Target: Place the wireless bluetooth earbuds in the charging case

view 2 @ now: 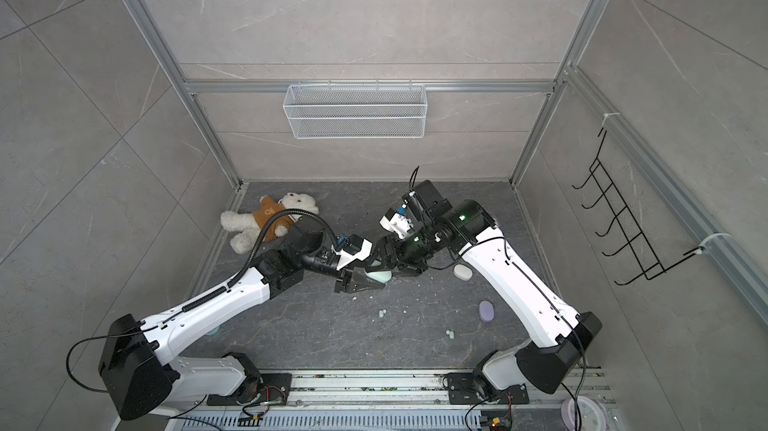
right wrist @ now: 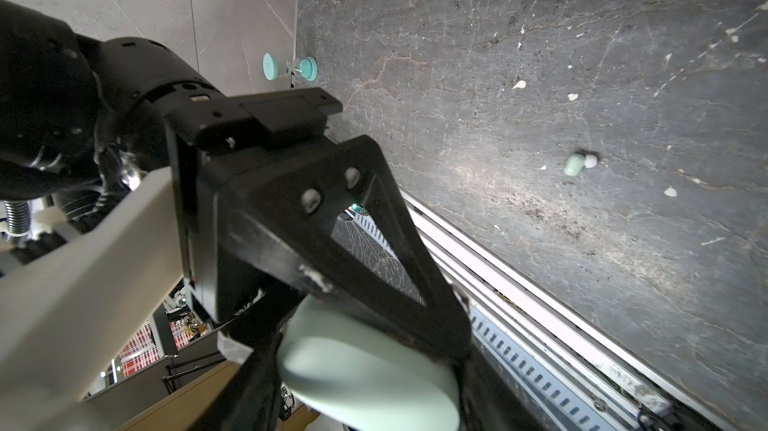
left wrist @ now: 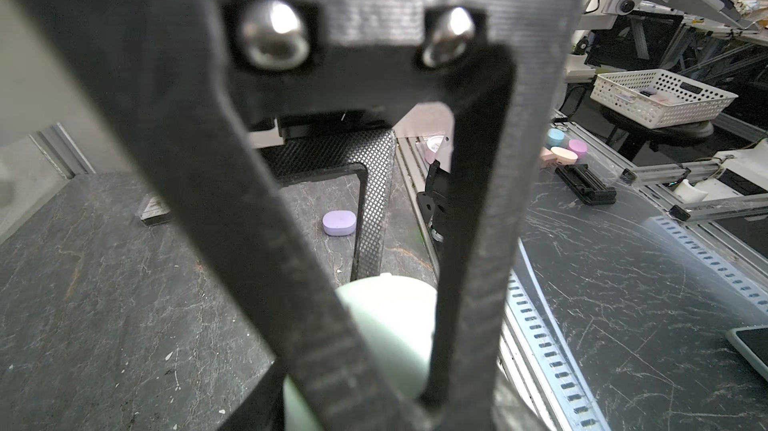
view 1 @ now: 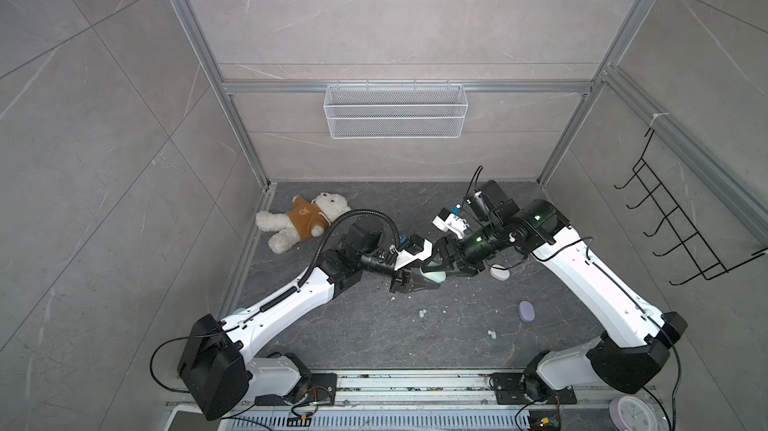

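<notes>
In both top views my two grippers meet at mid-table around a mint green charging case (view 1: pixel 436 278) (view 2: pixel 382 276). My right gripper (view 1: pixel 441 269) is shut on the case (right wrist: pixel 365 370), which looks closed. My left gripper (view 1: pixel 432 282) reaches in from the left. One of its triangular fingers (right wrist: pixel 332 242) lies along the case's top face and the other is hidden, so its grip is unclear. The case (left wrist: pixel 386 325) fills the lower left wrist view. Two pairs of mint green earbuds lie loose on the table, one (view 1: pixel 422 314) (view 2: pixel 381 313) (right wrist: pixel 575 165) in front of the grippers, the other (view 1: pixel 492 332) (view 2: pixel 449 333) further right.
A white case (view 1: pixel 499 272) and a lilac case (view 1: pixel 527 311) (left wrist: pixel 338 223) lie under the right arm. A teddy bear (view 1: pixel 303 221) lies at the back left. A wire basket (view 1: pixel 395 111) hangs on the back wall, a black hook rack (view 1: pixel 681 225) on the right wall. White crumbs dot the table.
</notes>
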You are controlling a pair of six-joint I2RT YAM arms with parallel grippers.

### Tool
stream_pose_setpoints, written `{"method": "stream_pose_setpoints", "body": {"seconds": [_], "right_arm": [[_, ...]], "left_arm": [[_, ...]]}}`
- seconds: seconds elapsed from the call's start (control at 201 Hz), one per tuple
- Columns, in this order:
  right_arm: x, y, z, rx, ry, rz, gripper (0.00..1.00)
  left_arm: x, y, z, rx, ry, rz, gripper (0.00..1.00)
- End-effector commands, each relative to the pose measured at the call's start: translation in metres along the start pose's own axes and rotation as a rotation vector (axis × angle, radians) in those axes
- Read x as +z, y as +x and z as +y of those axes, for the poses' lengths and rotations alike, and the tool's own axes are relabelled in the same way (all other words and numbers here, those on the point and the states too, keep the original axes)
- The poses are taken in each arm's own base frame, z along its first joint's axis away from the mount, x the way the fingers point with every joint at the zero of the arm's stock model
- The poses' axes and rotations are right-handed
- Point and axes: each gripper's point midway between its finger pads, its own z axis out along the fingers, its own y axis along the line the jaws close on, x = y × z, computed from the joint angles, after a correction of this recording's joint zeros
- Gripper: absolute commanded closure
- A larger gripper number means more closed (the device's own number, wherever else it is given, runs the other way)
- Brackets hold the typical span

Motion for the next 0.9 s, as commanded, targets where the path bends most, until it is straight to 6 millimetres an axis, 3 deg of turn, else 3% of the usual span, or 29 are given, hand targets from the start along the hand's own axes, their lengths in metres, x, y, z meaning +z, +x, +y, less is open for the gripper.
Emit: {"method": "stream_pose_setpoints", "body": {"seconds": [0.0, 0.214, 0.498, 0.707, 0.891], "right_arm": [[-0.0049, -0.0103, 0.0079, -0.025, -0.028, -0.044, 0.53], [-0.0073, -0.0102, 0.0079, -0.024, -0.034, -0.049, 0.53], [-0.0056, -0.0102, 0.0070, -0.018, -0.039, -0.046, 0.54], [-0.0059, -0.0110, 0.0076, -0.021, -0.041, -0.047, 0.54], [-0.0090, -0.0099, 0.0060, -0.031, -0.021, -0.056, 0.44]], "left_arm": [[-0.0043, -0.0285, -0.0154, 0.082, 0.053, -0.053, 0.48], [-0.0045, -0.0281, -0.0160, 0.085, 0.050, -0.051, 0.46], [-0.0041, -0.0296, -0.0159, 0.086, 0.051, -0.050, 0.59], [-0.0040, -0.0300, -0.0153, 0.080, 0.051, -0.047, 0.63], [-0.0035, -0.0289, -0.0137, 0.070, 0.046, -0.040, 0.70]]}}
